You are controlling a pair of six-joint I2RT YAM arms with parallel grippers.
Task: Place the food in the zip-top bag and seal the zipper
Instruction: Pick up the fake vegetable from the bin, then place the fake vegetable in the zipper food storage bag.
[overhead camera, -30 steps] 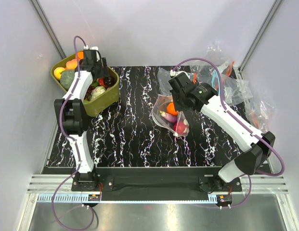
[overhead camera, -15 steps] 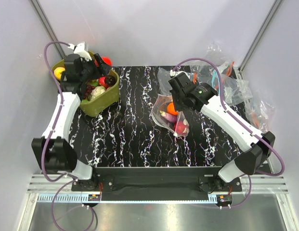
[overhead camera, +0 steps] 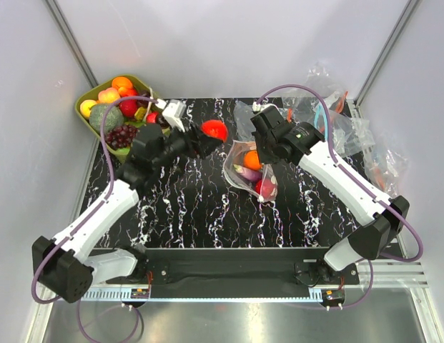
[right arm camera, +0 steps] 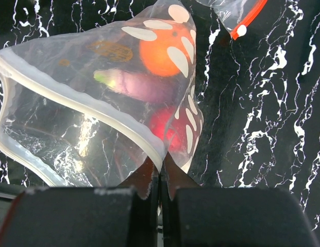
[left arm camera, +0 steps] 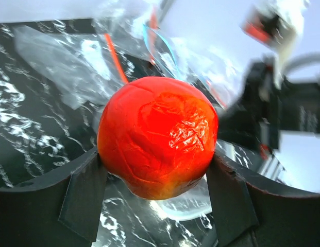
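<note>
Both grip: left pincer [overhead camera: 206, 141] tomato [left arm camera: 157, 144], right pincer [right arm camera: 161, 177] bag [right arm camera: 56, 128].

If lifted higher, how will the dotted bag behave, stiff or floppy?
Probably floppy: the zip-top bag hangs creased from the right gripper. The food inside likely weighs it down, so the zipper may sag closed.

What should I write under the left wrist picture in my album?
The left gripper holds a shiny round red toy fruit over the black white-veined table.
</note>
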